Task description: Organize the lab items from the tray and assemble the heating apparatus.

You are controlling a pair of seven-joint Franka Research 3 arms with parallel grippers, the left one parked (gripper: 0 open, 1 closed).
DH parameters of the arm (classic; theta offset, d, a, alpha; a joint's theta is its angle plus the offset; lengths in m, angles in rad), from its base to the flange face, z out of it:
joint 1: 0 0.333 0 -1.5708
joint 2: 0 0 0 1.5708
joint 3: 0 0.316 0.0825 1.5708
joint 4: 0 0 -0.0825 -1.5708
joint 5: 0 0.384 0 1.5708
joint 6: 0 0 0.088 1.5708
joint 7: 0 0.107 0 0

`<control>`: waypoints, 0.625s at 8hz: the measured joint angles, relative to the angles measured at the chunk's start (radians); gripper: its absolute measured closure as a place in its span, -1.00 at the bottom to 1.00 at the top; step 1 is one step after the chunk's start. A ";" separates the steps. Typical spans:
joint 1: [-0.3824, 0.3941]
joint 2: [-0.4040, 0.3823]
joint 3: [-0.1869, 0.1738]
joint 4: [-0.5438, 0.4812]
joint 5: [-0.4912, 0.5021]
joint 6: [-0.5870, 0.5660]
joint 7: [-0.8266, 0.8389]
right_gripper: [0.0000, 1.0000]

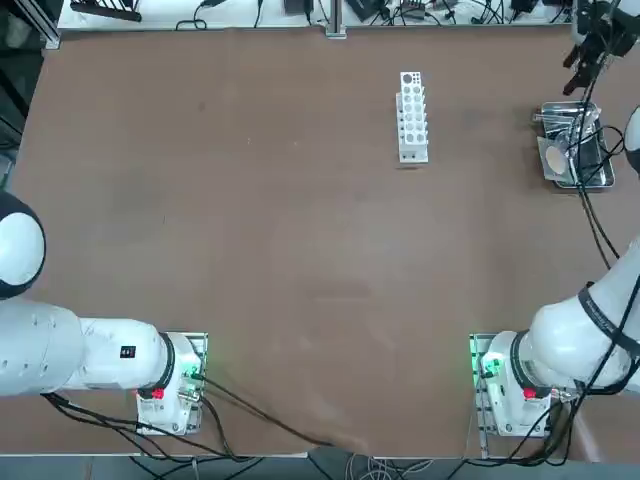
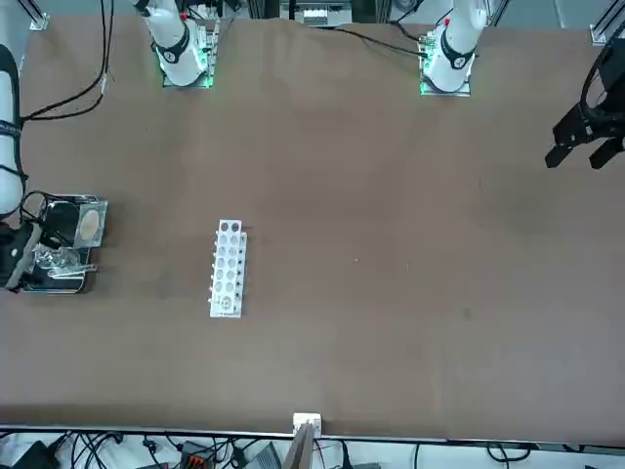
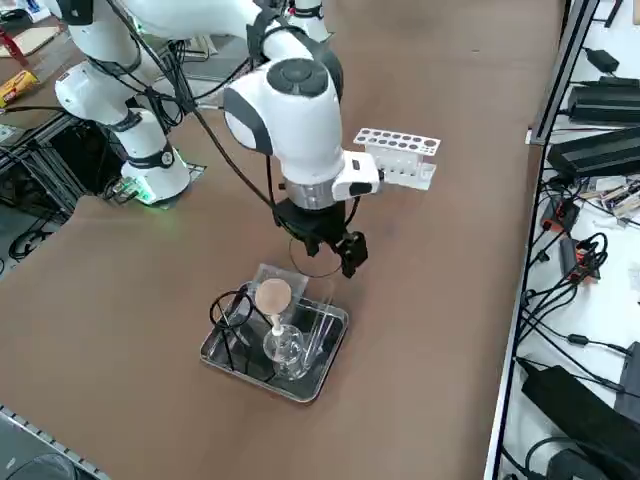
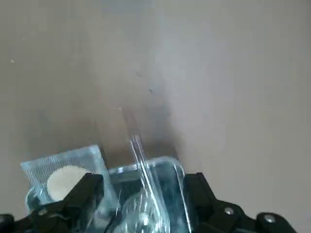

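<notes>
Right claw (image 3: 325,247) gapes above tray (image 3: 322,375); only side view shows burner (image 3: 286,345) clearly

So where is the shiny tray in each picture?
Top view: tray at the right edge, upper part.
Front view: tray at the left edge, halfway down.
Right side view: tray low in the middle.
Right wrist view: tray between the tool's fingers.
Shared landmark: mesh on the tray.

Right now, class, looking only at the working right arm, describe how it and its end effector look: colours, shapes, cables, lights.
The right arm is glossy white with rounded, bulbous joints and dark bands between segments. Black cables loop along it. Its end effector is black, with two blocky fingers and open jaws. The base glows green, with a red spot beside it.
</notes>
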 joint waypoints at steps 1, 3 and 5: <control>-0.006 0.005 0.000 -0.029 0.055 0.020 -0.080 -0.98; -0.020 0.019 0.000 -0.076 0.136 0.058 -0.210 -0.96; -0.030 0.042 0.000 -0.088 0.225 0.066 -0.328 -0.95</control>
